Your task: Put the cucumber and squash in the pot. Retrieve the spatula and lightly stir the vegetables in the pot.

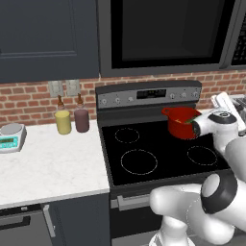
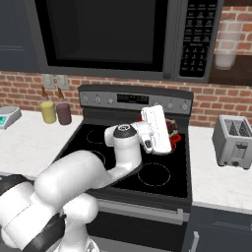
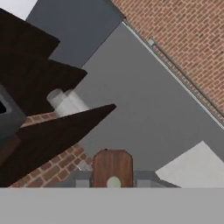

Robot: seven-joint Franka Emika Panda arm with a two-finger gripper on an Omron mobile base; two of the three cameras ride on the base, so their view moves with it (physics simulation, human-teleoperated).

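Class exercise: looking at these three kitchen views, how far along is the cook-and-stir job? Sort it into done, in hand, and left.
Done: something green shows inside the pot, likely the cucumber; the squash cannot be made out. In hand: the end effector is shut on the spatula, whose reddish-brown handle shows between its tips, and the hand hangs by the pot. Left: stirring lightly.

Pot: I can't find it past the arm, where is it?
The pot sits on the stove's back right burner in the left base view, just left of the arm's wrist.
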